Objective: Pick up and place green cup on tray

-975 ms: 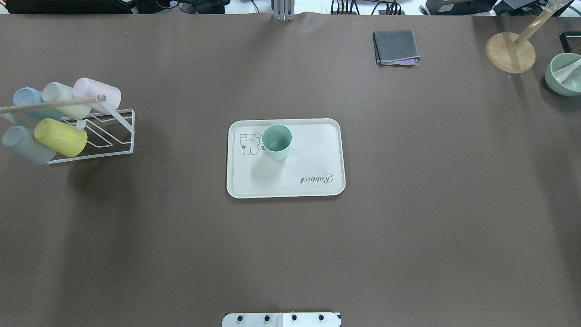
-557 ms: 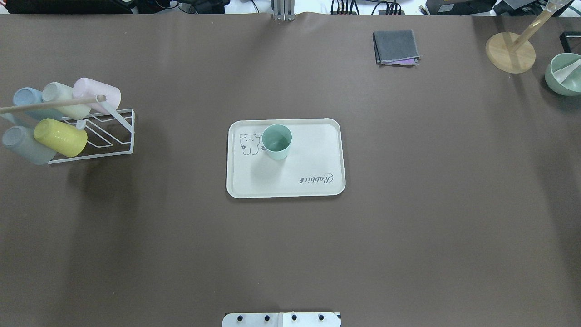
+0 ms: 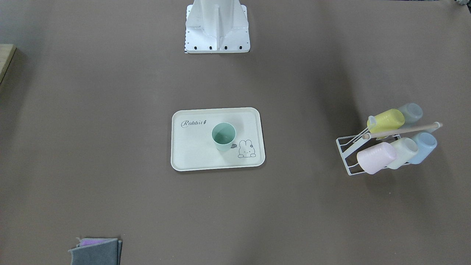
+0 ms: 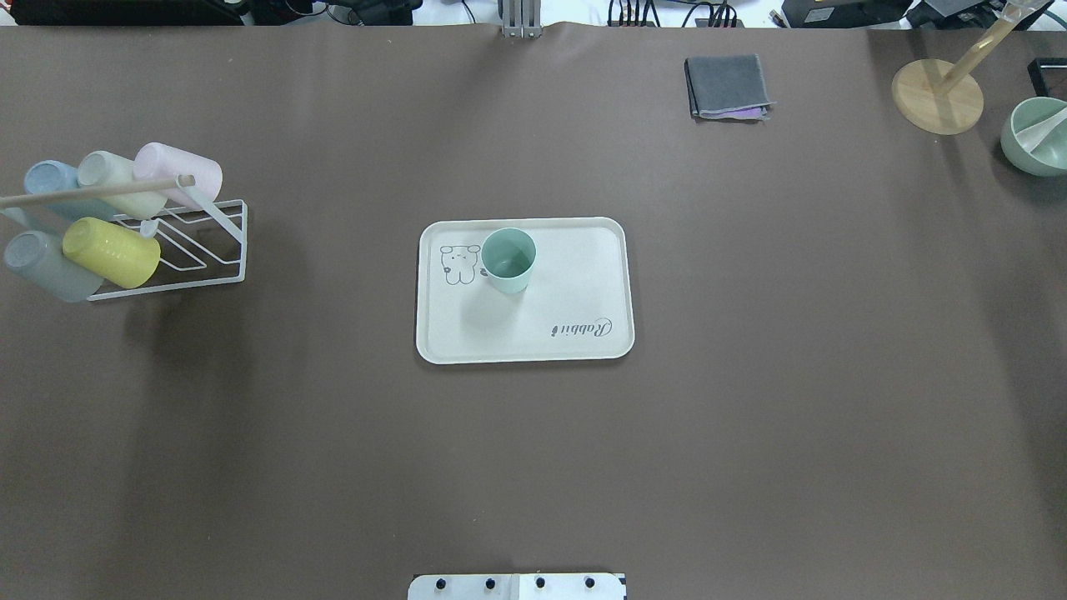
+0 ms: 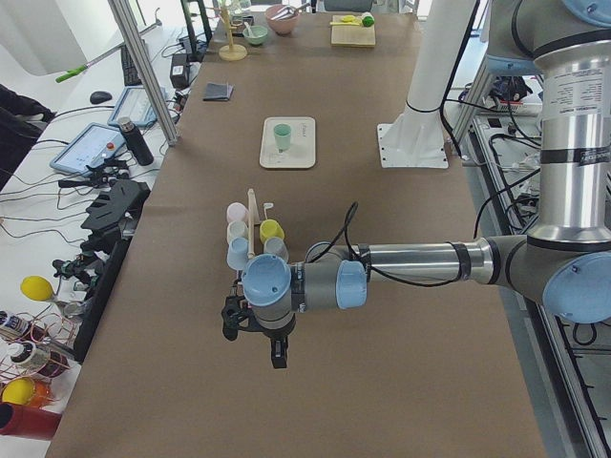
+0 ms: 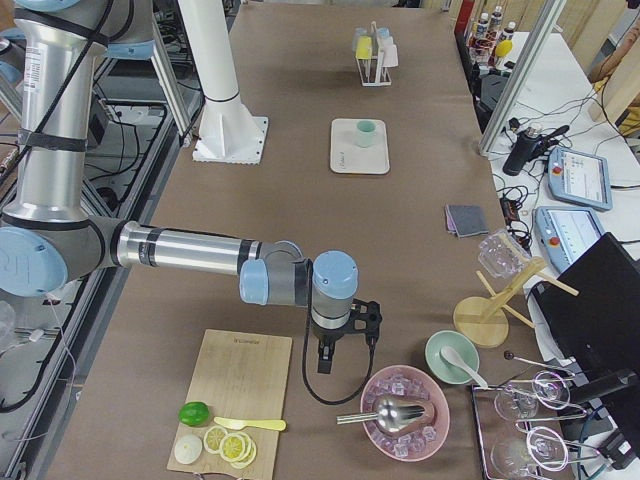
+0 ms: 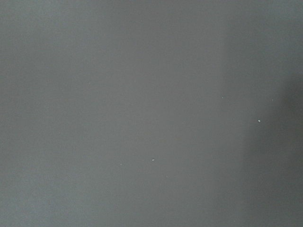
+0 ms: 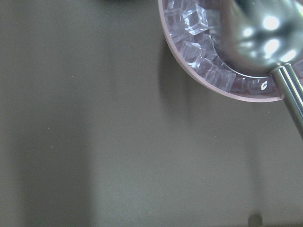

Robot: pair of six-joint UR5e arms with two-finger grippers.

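Note:
The pale mint green cup [image 4: 509, 259] stands upright on the cream "Rabbit" tray [image 4: 575, 283] at the table's middle, next to the bunny drawing. It also shows in the front view [image 3: 223, 136] on the tray [image 3: 195, 147], in the left view [image 5: 282, 135] and in the right view [image 6: 365, 132]. Neither gripper is near it. My left gripper [image 5: 256, 336] hangs over the table's left end, beyond the cup rack. My right gripper [image 6: 338, 340] hangs over the right end beside the ice bowl. I cannot tell whether either is open or shut.
A white wire rack [image 4: 179, 250] at the left holds several pastel cups, one of them yellow [image 4: 111, 252]. A folded grey cloth [image 4: 727, 86], a wooden stand [image 4: 937, 95] and a green bowl [image 4: 1036, 135] lie at the far right. A pink ice bowl [image 8: 222, 56] with a metal scoop lies beneath the right wrist.

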